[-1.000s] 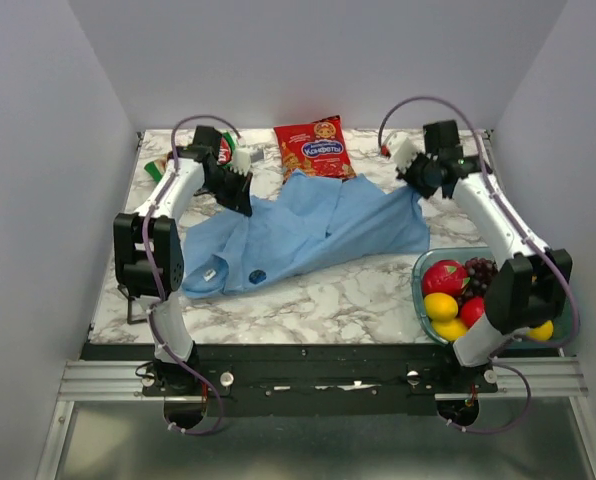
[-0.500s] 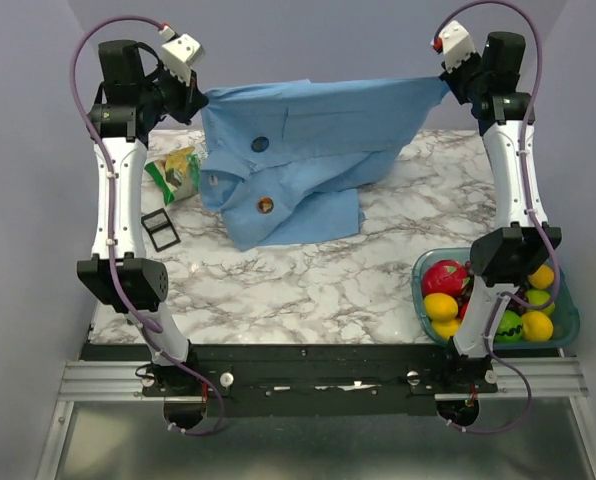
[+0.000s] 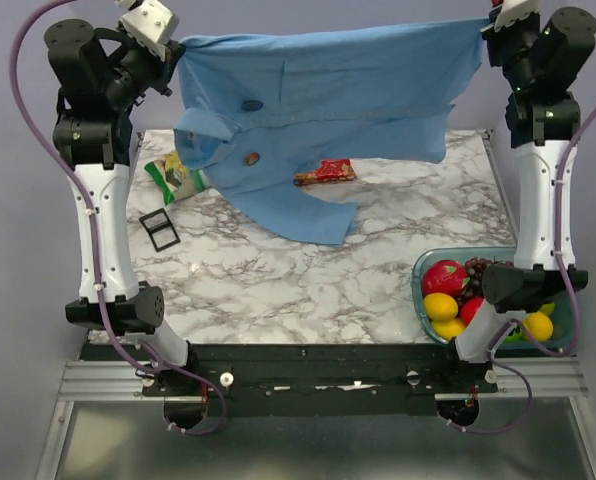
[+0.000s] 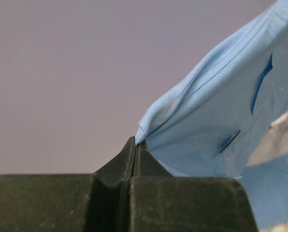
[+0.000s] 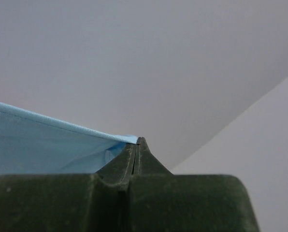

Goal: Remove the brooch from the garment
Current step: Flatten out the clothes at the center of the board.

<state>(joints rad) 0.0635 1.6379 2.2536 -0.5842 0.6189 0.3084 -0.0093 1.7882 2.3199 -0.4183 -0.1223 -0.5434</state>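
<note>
1. My left pincer (image 4: pixel 135 141) has its jaws pressed together on a folded corner of the light blue shirt (image 3: pixel 358 90). It is held high at the upper left of the top view.
2. My right pincer (image 5: pixel 138 141) has its jaws clamped on the opposite corner of the cloth, at the upper right of the top view.
3. The shirt hangs stretched between the two pincers with its top edge nearly taut. The lower hem sags to a point over the middle of the table; I cannot tell whether it touches.
4. The brooch (image 3: pixel 251 104) is small, round and dark blue. It is pinned to the shirt front left of centre, in the upper part of the frame.
5. A second round pin (image 3: pixel 249 157), brownish, sits on the cloth directly below the brooch.
6. The table top (image 3: pixel 278 290) is white marble pattern with grey veining.
7. Things on the table:
   - a green packet (image 3: pixel 178 178) at the left, under the shirt's edge
   - a black rectangular frame (image 3: pixel 159 229) just below the green packet
   - a red snack packet (image 3: pixel 325 172) showing beneath the hem
   - a clear bowl (image 3: pixel 421 266) at the lower right, holding a red apple (image 3: pixel 444 277), a lemon (image 3: pixel 440 306) and dark grapes (image 3: pixel 478 270)
8. The room has plain pale grey-lilac walls (image 3: pixel 18 250) on three sides. Both wrist views show bare wall behind the cloth, the left one also a bit of the table top.
</note>
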